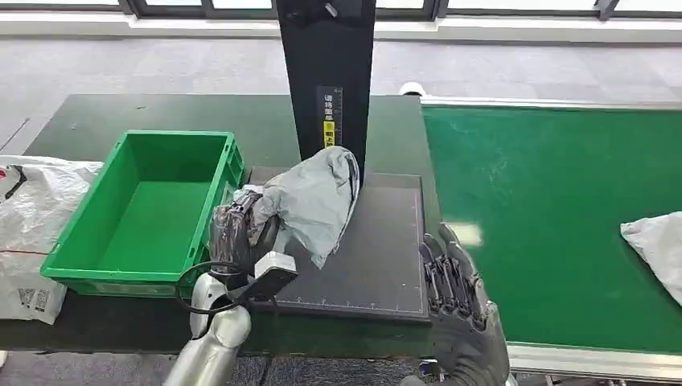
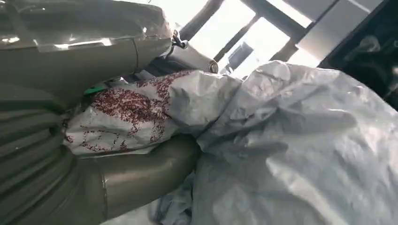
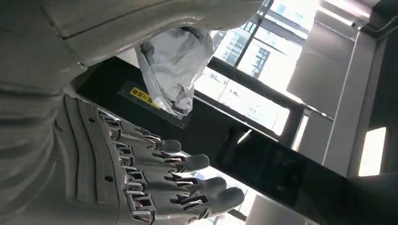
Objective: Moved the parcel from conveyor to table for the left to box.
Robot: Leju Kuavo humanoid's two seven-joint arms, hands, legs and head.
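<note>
We have the grey parcel (image 1: pixel 316 201) up off the dark mat (image 1: pixel 378 257) on the bench (image 1: pixel 96 121), gripped in the fingers (image 1: pixel 229 229) of our left hand (image 1: pixel 241 233) just beside the green box (image 1: pixel 137 213). So, as we judge it, the move from the conveyor (image 1: pixel 555 225) to the bench is done, and what is left is for our left hand to carry the parcel over the box rim and let it go inside; the box looks empty so far. Our right hand (image 1: pixel 460 297) holds nothing, its fingers (image 3: pixel 187 161) apart, at the seam between mat and conveyor. We count one parcel in hand, one more pale parcel (image 1: pixel 655 245) waiting on the conveyor, one green box, and one white bag (image 1: pixel 32 225) beside it.
</note>
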